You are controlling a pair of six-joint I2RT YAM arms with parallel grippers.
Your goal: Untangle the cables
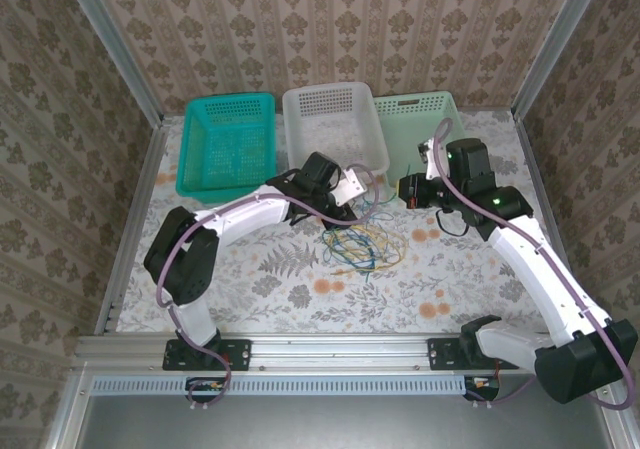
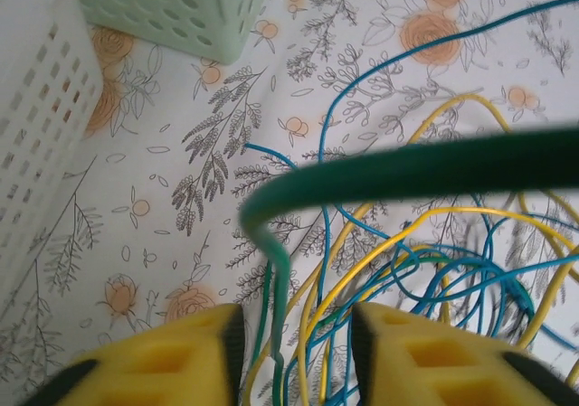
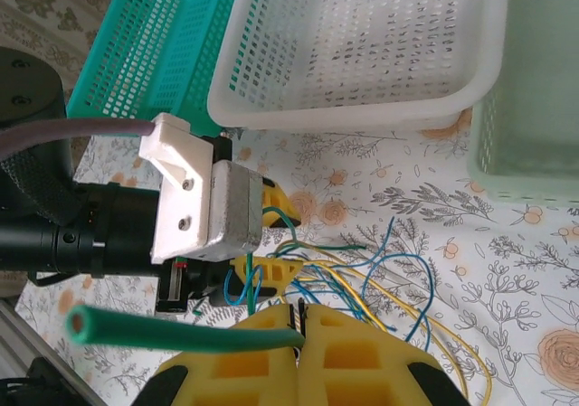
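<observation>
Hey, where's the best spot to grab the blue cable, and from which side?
Probably the blue cable at its lone arc beyond the tangle, where it runs alone over the tablecloth. Come straight down from above, jaws straddling the strand; nearer the pile it crosses the yellow cables, so you'd pinch those.

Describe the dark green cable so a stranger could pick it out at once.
On the floral table, a tangle of thin wires lies in front of the white middle basket. The dark green cable is the strand pinched in the right gripper, its cut end sticking out; the strands around it are yellow and blue.
</observation>
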